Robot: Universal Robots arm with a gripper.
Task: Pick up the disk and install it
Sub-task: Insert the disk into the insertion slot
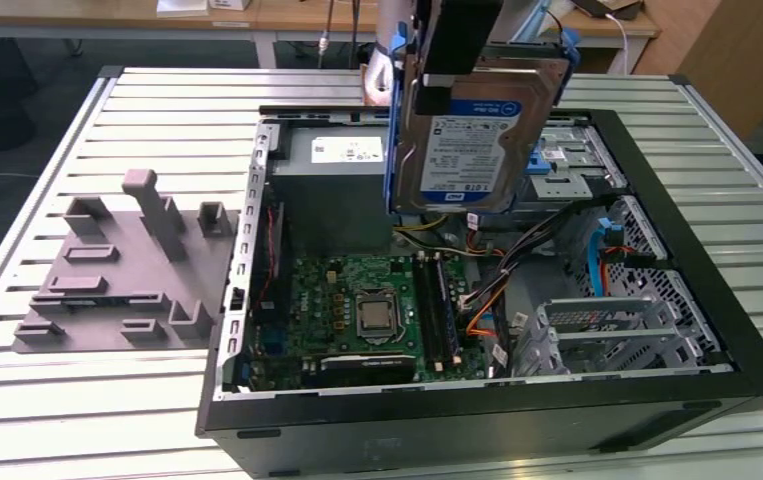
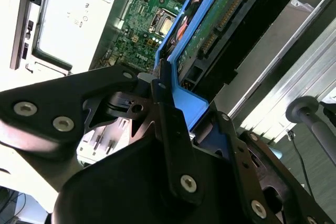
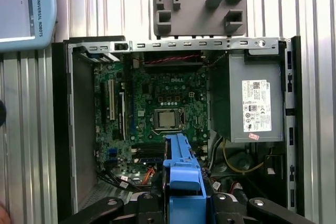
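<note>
The disk (image 1: 468, 140), a silver hard drive with a white-and-blue label in a blue carrier, hangs upright in the air over the back of the open computer case (image 1: 701, 395). My gripper (image 1: 456, 45) is shut on its upper end, with a black finger lying over the top of the label. In the second wrist view the gripper (image 2: 167, 100) clamps the blue carrier rail, and the disk's green circuit board (image 2: 210, 22) faces sideways. In the first wrist view the disk's blue carrier (image 3: 184, 169) sticks out edge-on from the gripper (image 3: 184, 203), above the motherboard.
Inside the case lie the green motherboard (image 1: 361, 310), a grey power-supply box (image 1: 334, 190) with a white sticker, loose cables (image 1: 481, 305) and metal drive cages (image 1: 621, 330) on the exterior view's right. A grey moulded fixture (image 1: 121, 265) sits on the slatted table (image 1: 88, 410) beside the case.
</note>
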